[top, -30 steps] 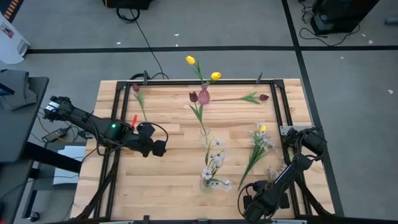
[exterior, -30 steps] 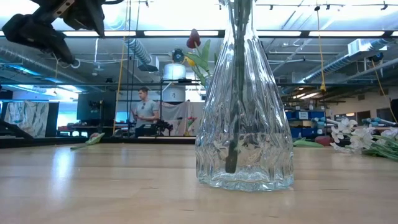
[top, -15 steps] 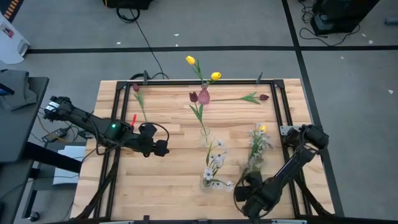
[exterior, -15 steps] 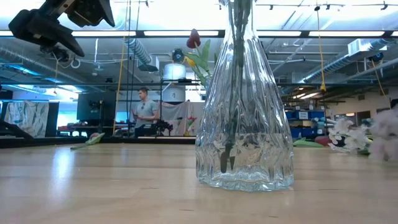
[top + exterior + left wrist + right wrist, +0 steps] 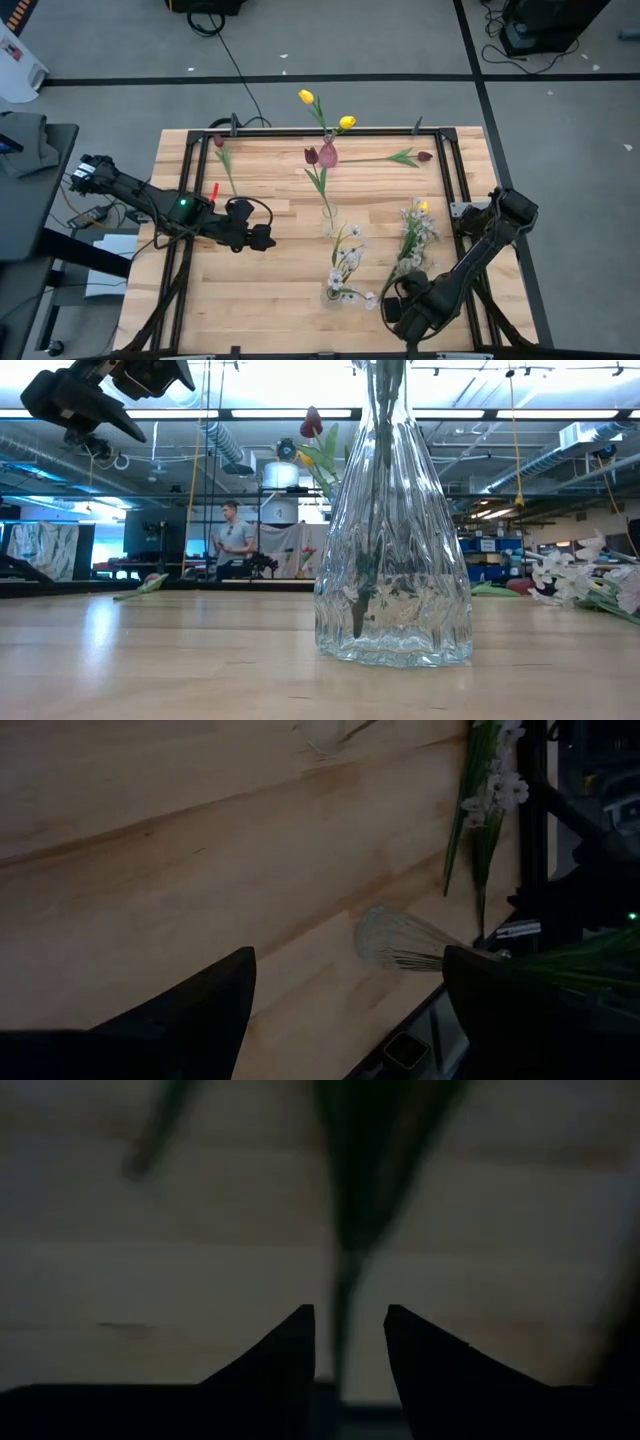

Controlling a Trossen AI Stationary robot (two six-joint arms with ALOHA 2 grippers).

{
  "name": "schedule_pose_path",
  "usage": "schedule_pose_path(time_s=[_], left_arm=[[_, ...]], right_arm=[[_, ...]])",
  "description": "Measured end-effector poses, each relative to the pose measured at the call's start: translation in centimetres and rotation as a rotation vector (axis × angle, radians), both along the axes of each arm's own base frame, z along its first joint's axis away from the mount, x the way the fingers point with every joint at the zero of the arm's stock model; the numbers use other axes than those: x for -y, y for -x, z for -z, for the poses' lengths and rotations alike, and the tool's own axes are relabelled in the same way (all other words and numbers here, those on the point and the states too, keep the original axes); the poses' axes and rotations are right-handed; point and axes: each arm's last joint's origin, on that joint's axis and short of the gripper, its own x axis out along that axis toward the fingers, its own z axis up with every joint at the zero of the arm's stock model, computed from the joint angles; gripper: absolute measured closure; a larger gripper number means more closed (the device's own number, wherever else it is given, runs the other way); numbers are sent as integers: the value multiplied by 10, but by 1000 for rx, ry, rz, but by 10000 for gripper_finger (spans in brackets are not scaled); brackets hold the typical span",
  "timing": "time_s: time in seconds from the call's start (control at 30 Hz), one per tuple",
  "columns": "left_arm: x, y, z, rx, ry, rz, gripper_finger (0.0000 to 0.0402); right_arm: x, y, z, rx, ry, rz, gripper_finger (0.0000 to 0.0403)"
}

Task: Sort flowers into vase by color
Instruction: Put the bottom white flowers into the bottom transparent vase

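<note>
Wooden table point(image 5: 270, 290) edge nears white spray point(image 5: 410, 245).

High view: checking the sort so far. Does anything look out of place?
Yes: maroon tulips lie flat on the table, outside any vase; a yellow tulip sits among white sprays.

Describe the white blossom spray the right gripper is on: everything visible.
The white blossom spray lies on the right side of the wooden table: small white artificial blossoms clustered at the far end, with one yellow bloom among them, and long green stems running toward the near edge. The right gripper is part open around the stem end; in the right wrist view a thin green stem sits between the fingers. It is not in a vase yet.
</note>
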Motion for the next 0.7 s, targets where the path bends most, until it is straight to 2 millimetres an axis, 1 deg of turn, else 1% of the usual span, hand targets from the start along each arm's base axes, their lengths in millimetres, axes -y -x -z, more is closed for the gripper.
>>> schedule_pose_path(time_s=[0.07, 0.2, 0.33, 0.43, 0.53, 0.7], left_arm=[[0, 0, 0, 1, -1, -1, 76], [0, 0, 0, 1, -5, 0, 76], [0, 0, 0, 1, -5, 1, 76], [0, 0, 0, 0, 4, 9, 76], [1, 0, 0, 0, 15, 20, 76], [1, 0, 0, -1, 21, 26, 76]], right_arm=[[-1, 1, 0, -31, -22, 8, 266], [0, 2, 4, -7, -1, 4, 266], [-1, 0, 22, -32, 29, 3, 265], [-8, -3, 35, -7, 1, -3, 266], [-12, -7, 49, -17, -4, -2, 265], [-13, -7, 53, -34, -8, 2, 265]])
